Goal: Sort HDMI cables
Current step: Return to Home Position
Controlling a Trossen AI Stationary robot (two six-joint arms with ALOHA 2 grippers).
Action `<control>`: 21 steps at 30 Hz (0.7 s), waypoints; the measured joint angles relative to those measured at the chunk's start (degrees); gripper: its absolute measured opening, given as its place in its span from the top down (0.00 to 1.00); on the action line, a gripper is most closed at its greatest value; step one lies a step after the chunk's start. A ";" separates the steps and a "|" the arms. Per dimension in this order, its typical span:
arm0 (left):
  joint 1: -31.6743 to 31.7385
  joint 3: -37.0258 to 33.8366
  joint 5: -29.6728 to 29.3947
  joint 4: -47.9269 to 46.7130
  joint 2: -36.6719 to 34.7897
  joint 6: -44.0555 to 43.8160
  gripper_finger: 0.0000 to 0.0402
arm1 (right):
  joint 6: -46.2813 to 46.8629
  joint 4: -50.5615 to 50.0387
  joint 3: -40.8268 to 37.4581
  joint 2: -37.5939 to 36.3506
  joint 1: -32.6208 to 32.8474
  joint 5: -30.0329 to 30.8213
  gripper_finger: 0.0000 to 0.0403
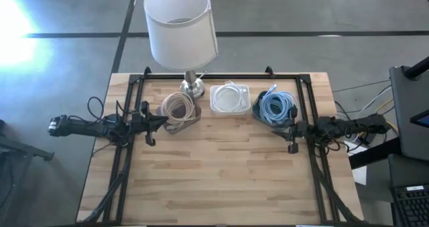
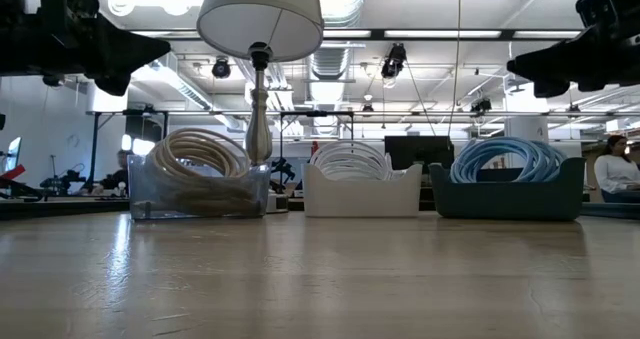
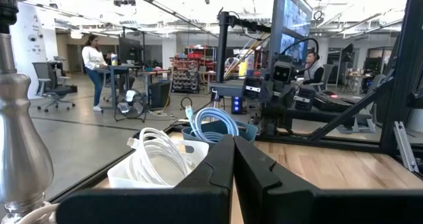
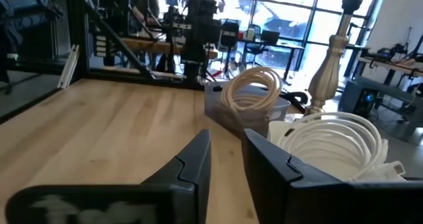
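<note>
Pale butcher-block table [image 1: 221, 180], with an open workshop of desks and a few people beyond it. A lamp [image 1: 179, 26] stands at the far edge.

All the HDMI cables lie sorted in three bins set in a row at the lamp's foot. The beige coils [image 1: 177, 106] are in a clear bin [image 1: 175, 127] just beside the lamp's base. The white coils [image 1: 230, 96] fill a white bin [image 1: 214, 108] on the base's other side, and the light blue coils [image 1: 276, 106] sit in a blue bin [image 1: 257, 110] beyond that, farthest from the lamp.

The left gripper [image 1: 163, 122] hangs near the beige bin, on its outer side. Its fingers are pressed together and hold nothing. The right gripper [image 1: 276, 128] hovers by the blue bin, well apart from the lamp. A narrow slit shows between its fingers, and it is empty too.

By the look of it only the retreat to rest remains. To do it well, I'd draw each arm straight back along its own line, away from the lamp, and stay high — the coils stand proud of their rims and a low finger could hook one. The left arm needs extra care because the lamp's stem and shade are close.
</note>
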 joint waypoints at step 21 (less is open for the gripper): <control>0.02 -0.04 0.00 -0.03 0.02 0.00 0.97 | -0.01 0.03 0.00 0.65 0.02 -0.05 0.83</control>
